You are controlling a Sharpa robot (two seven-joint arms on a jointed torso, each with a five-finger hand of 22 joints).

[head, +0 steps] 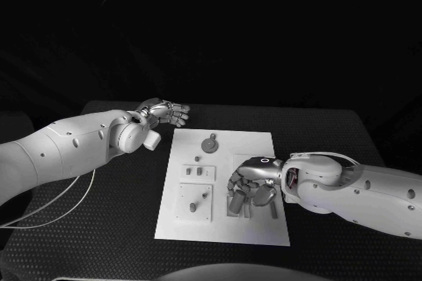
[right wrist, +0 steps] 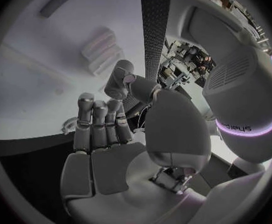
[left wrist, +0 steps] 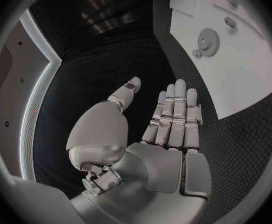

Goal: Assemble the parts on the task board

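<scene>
The right hand (head: 253, 184) is positioned over the near right portion of the task board (head: 255, 144), palm down, fingers pointing toward the board's near edge. In the right wrist view the right hand's fingers (right wrist: 98, 122) lie side by side and nearly straight with the thumb set apart; a grey cylinder is seen held between them, so the hand is part-closed. At its fingertips, in the head view, is a grey cylinder (head: 238, 202), held above the board. To the left of this hand sits a square raised plate (head: 195, 202) carrying small pegs, and just beyond that plate a smaller rectangular block (head: 199, 170). Farther away from the hand, toward the board's far edge, a round gear (head: 209, 145) lies flat with a smaller round piece just beyond it. The left hand (head: 167, 113) is off the board, above the black table (head: 352, 135) past the board's far left corner. In the left wrist view its fingers (left wrist: 175, 115) are extended together and the thumb stands apart, with nothing held: open. In that view the gear (left wrist: 208, 40) lies well ahead of the fingertips, on the board.
</scene>
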